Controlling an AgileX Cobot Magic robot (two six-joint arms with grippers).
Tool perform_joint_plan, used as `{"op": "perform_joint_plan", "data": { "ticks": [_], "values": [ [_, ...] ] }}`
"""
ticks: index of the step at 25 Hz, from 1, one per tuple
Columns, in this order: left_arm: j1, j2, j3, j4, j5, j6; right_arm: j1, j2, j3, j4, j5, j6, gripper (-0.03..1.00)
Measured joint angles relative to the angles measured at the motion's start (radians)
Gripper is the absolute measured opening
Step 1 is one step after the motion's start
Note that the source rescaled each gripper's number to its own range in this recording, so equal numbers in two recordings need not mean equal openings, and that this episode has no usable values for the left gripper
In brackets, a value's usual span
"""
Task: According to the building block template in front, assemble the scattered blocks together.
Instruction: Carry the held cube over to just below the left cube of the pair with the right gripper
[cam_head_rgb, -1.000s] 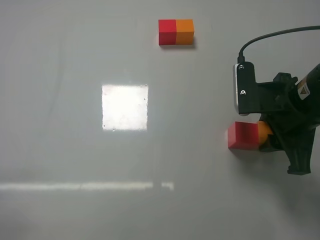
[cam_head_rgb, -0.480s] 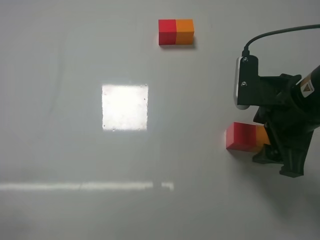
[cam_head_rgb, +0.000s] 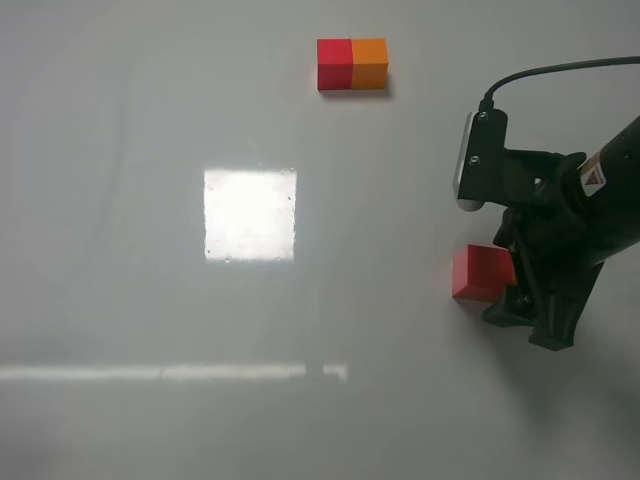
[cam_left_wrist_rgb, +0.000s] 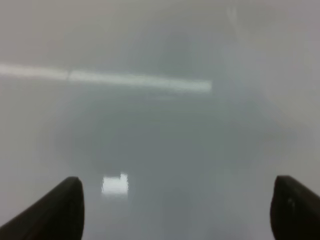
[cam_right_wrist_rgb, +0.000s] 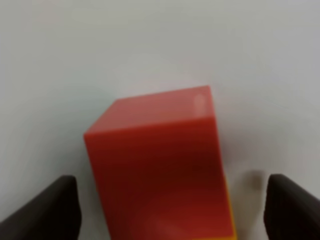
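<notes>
The building block template (cam_head_rgb: 352, 64), a red-orange bar, lies at the far middle of the table. The scattered red cube (cam_head_rgb: 482, 273) sits on the table at the right. My right gripper (cam_head_rgb: 527, 293) hangs over its right side and hides the scattered orange cube in the high view. In the right wrist view the red cube (cam_right_wrist_rgb: 157, 160) fills the space between the wide-apart fingers (cam_right_wrist_rgb: 55, 205), which do not touch it, and a sliver of the orange cube (cam_right_wrist_rgb: 230, 220) shows behind it, against it. My left gripper (cam_left_wrist_rgb: 175, 210) is open over bare table.
A bright square glare patch (cam_head_rgb: 250, 214) and a light streak (cam_head_rgb: 170, 372) lie on the grey table. The right arm's cable (cam_head_rgb: 560, 70) arcs above the wrist camera housing (cam_head_rgb: 470, 160).
My right gripper has shifted left and turned, so it now covers the orange cube that showed beside the red cube. The red cube has barely moved. The template is unchanged.
</notes>
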Motion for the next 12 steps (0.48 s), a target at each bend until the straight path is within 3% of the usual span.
{"op": "perform_joint_plan", "data": {
  "ticks": [5, 12],
  "values": [
    [0.0, 0.0, 0.0, 0.0, 0.0, 0.0, 0.0, 0.007, 0.0, -0.052, -0.001, 0.025, 0.69],
    [0.0, 0.0, 0.0, 0.0, 0.0, 0.0, 0.0, 0.007, 0.0, -0.062, -0.006, 0.058, 0.51]
  ]
}}
